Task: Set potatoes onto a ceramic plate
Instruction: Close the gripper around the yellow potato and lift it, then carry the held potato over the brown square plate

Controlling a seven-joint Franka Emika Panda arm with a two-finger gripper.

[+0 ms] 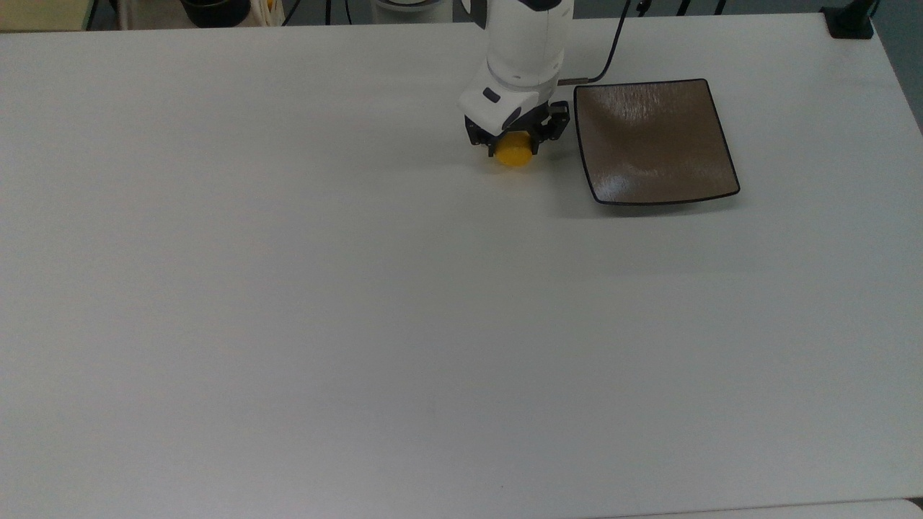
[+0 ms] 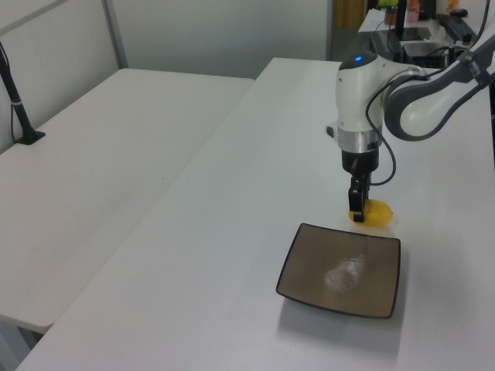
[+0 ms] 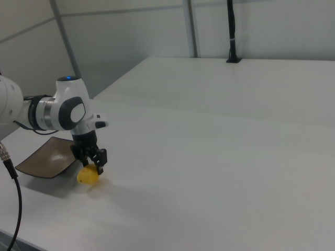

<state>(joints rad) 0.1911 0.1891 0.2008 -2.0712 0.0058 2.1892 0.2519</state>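
- You have the table (image 1: 288, 288) carrying everything but the potatoes held in the gripper, with the ceramic plate (image 1: 656, 140) resting on it toward the top view's upper right.
- The potatoes (image 1: 513, 155) are just beside the plate, on the top view's left of it, apart from its rim.
- In the left view the potatoes (image 2: 376, 214) are just behind the plate's (image 2: 340, 270) far edge.
- The gripper (image 1: 513, 144) stands directly over the potatoes, fingers on either side of them.
- In the right view the plate (image 3: 44, 157) lies on the right view's left of the potatoes (image 3: 88, 175).
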